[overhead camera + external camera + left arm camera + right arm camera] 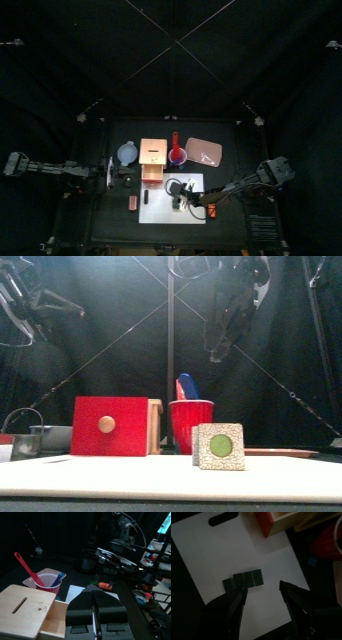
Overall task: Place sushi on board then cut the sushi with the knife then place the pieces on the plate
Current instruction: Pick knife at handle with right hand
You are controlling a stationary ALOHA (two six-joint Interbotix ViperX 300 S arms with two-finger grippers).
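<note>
A dark green sushi roll [243,580] lies on the white cutting board [211,557]. From the front it stands end-on [221,446], showing a green centre. My right gripper [262,592] hangs open well above the board, with the roll beyond its fingertips and nothing between them. It hovers over the board's right part [197,205]. The red cup [191,424] behind the board holds a blue and a red knife. Behind the board to the right lies the pink tray [203,151]. My left gripper [95,609] is shut and empty beside the wooden box [27,612].
The box's red drawer front [110,426] faces forward, left of the cup. A blue-grey bowl [126,153] and a metal cutter [24,428] stand further left. A small reddish toy [132,202] lies left of the board.
</note>
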